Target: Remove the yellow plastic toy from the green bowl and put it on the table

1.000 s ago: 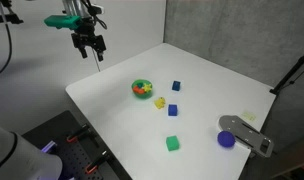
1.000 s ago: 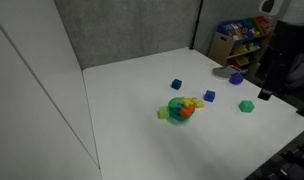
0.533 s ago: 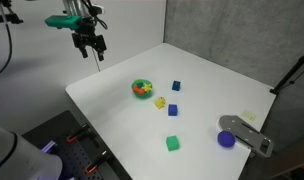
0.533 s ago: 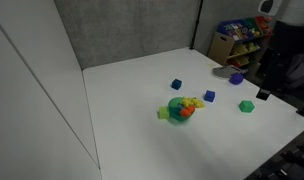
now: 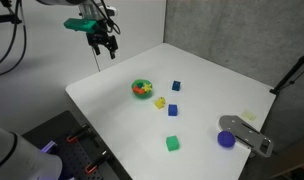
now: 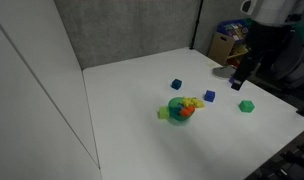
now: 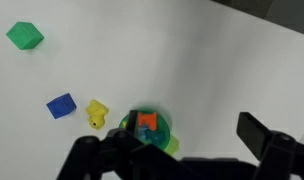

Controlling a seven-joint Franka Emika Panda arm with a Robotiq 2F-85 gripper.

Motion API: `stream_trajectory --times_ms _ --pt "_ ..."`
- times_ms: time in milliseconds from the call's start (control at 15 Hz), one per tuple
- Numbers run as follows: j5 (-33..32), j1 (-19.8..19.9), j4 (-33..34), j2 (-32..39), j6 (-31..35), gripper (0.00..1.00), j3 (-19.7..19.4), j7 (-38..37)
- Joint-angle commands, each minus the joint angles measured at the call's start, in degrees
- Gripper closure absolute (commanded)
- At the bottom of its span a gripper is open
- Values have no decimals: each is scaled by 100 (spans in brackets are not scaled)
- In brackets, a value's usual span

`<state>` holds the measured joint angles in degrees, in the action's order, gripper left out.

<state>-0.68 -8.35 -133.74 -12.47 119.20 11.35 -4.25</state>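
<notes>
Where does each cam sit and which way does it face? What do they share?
Exterior view: high off a table corner, looking down across it; arm and claw at top left.
Exterior view: lower, at a table edge, looking across toward shelves; arm at right.
Wrist view: above the table, facing down; claw fingers along the bottom.
Shared: all three show the bowl and green block.

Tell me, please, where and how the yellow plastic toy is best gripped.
From straight above, I think: the yellow plastic toy sits on the table outside the green bowl, beside the blue block. Pinch its upper part.
</notes>
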Motion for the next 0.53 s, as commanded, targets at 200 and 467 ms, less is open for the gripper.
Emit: stream_trajectory --times_ms 200,467 --pt "-95 197 857 1103 352 0 -279 -188" --pt "-177 248 1313 1884 679 0 -438 -217"
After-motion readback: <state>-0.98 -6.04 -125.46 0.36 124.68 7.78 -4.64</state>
